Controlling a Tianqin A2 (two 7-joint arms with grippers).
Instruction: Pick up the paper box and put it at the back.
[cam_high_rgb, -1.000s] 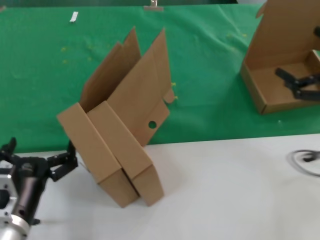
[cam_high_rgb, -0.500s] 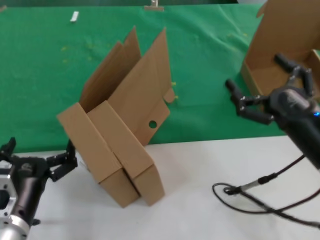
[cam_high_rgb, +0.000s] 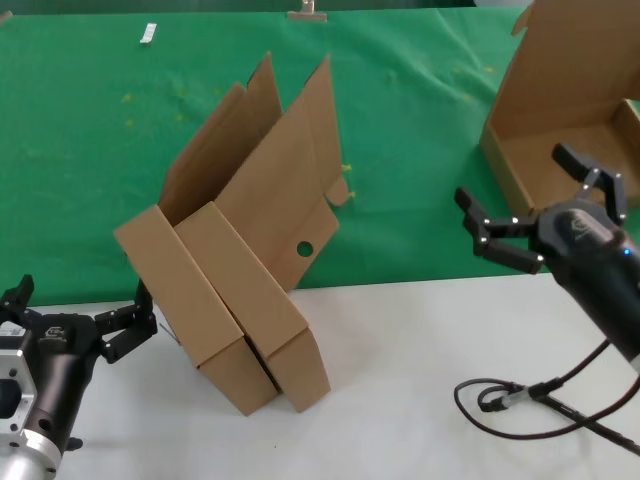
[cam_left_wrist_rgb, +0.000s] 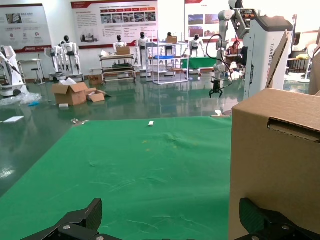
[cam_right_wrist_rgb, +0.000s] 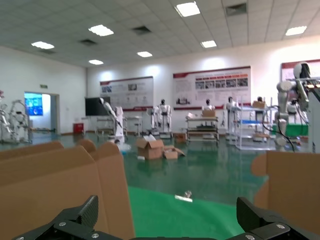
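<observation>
Two brown paper boxes (cam_high_rgb: 240, 300) lean against each other at the centre, lids up, their bases on the white table (cam_high_rgb: 400, 350) and their lids over the green cloth at the back (cam_high_rgb: 100, 150). A third paper box (cam_high_rgb: 560, 110) stands open on the cloth at the far right. My right gripper (cam_high_rgb: 512, 180) hangs open and empty just in front of that box, apart from it. My left gripper (cam_high_rgb: 82, 302) waits open at the lower left, beside the leaning pair. The left wrist view shows a box wall (cam_left_wrist_rgb: 275, 165) next to my open left gripper (cam_left_wrist_rgb: 170, 207). The right wrist view shows my right gripper (cam_right_wrist_rgb: 167, 207) open over the cloth.
A black cable (cam_high_rgb: 520, 400) loops on the white table under the right arm. A small white scrap (cam_high_rgb: 148, 33) lies on the cloth at the back, left of centre. Cardboard (cam_right_wrist_rgb: 60, 190) rises beside the right gripper in its wrist view.
The right gripper has come out of the right-hand box, empty, swung left into view, then eased slightly back. Its cable has shifted on the table. The left arm has not moved.
</observation>
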